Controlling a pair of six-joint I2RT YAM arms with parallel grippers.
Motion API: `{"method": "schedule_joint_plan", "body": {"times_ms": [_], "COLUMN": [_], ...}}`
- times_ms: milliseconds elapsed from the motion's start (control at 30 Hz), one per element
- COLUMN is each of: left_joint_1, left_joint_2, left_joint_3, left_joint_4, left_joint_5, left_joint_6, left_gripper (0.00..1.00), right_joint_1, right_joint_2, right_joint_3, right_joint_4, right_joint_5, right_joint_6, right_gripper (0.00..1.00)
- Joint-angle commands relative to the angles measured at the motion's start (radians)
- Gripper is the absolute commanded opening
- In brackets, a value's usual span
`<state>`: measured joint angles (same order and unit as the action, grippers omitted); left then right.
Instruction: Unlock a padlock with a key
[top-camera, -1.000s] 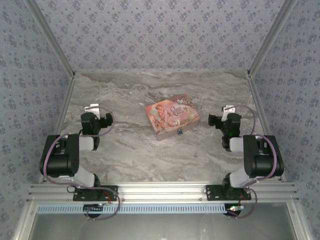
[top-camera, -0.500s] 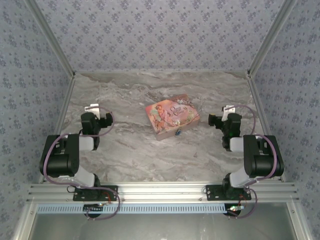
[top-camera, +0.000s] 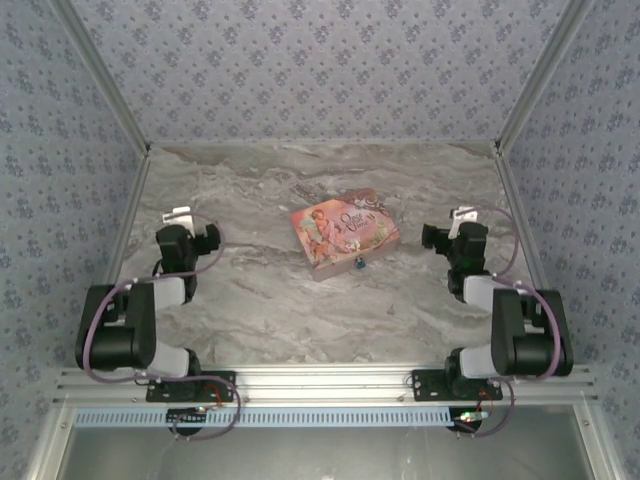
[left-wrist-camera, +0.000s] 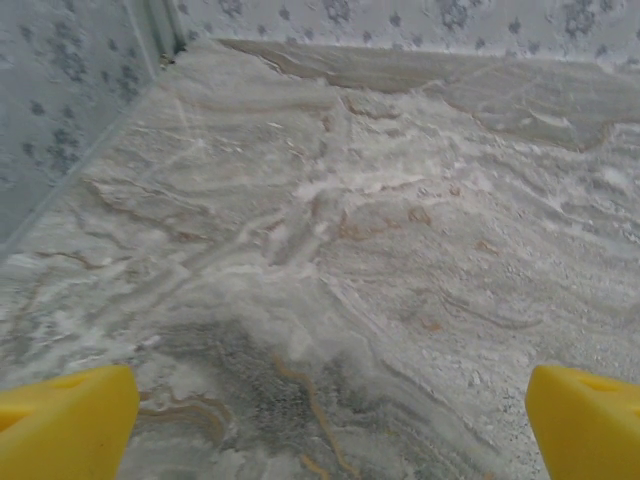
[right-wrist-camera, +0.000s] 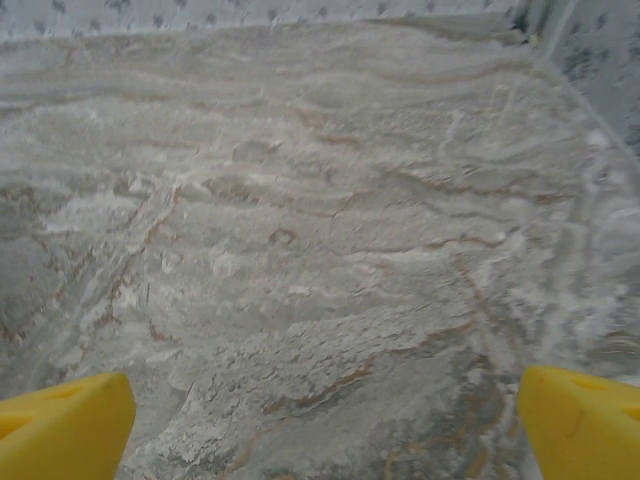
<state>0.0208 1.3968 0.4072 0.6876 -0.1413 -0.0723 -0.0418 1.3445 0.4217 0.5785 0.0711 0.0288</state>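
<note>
The tiny blue padlock (top-camera: 359, 265) hangs on the near side of a pink illustrated box (top-camera: 345, 232). The key is out of view. My left gripper (top-camera: 182, 222) hovers at the table's left side, well left of the box. In the left wrist view its yellow fingertips (left-wrist-camera: 70, 420) stand far apart, so the left gripper (left-wrist-camera: 328, 425) is open over bare marble. My right gripper (top-camera: 458, 226) sits at the right side, right of the box. It (right-wrist-camera: 322, 425) is also open, yellow fingertips (right-wrist-camera: 580, 420) wide, nothing between them.
Patterned walls with metal posts close in the table (top-camera: 260, 300) on the left, right and back. An aluminium rail (top-camera: 320, 380) carrying both arm bases runs along the near edge. Bare marble lies between each gripper and the box.
Both arms have shifted a little: their elbows dropped toward the near rail and the grippers drifted slightly outward. Box and padlock have not moved. Both grippers stay open.
</note>
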Motion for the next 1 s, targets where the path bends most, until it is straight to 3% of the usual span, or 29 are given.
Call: {"method": "schedule_joint_plan", "body": {"times_ms": [0,100,200,467,600,767,967], "left_joint_1": [0.005,0.005,0.007,-0.073,-0.215,-0.457,-0.623], "left_joint_2": [-0.091,-0.139,-0.154,-0.241,-0.265,-0.249,-0.187], "left_joint_3": [0.085,0.198,0.292,0.373,0.422,0.477,0.491], "left_joint_4": [-0.196,-0.424,-0.588,-0.785,-0.872,-0.918,-0.811], "left_joint_5": [-0.072,-0.065,0.043,0.323,0.438,0.447,0.439], "left_joint_6": [-0.05,-0.147,-0.239,-0.393,-0.453,-0.479,-0.551], "left_gripper": [0.99,0.99,0.99,0.99,1.0,0.99,0.99], "right_joint_1": [-0.001,0.015,0.038,0.112,0.127,0.157,0.252], "right_joint_2": [-0.121,-0.217,-0.293,-0.45,-0.443,-0.408,-0.4], "right_joint_3": [0.066,0.089,0.116,0.162,0.239,0.259,0.204], "right_joint_4": [-0.221,-0.355,-0.497,-0.796,-1.015,-1.174,-1.271], "right_joint_5": [0.033,0.0,-0.036,-0.163,-0.252,-0.366,-0.404], "right_joint_6": [0.09,0.157,0.213,0.298,0.315,0.393,0.509], "right_gripper": [1.0,1.0,1.0,1.0,0.93,0.82,0.74]}}
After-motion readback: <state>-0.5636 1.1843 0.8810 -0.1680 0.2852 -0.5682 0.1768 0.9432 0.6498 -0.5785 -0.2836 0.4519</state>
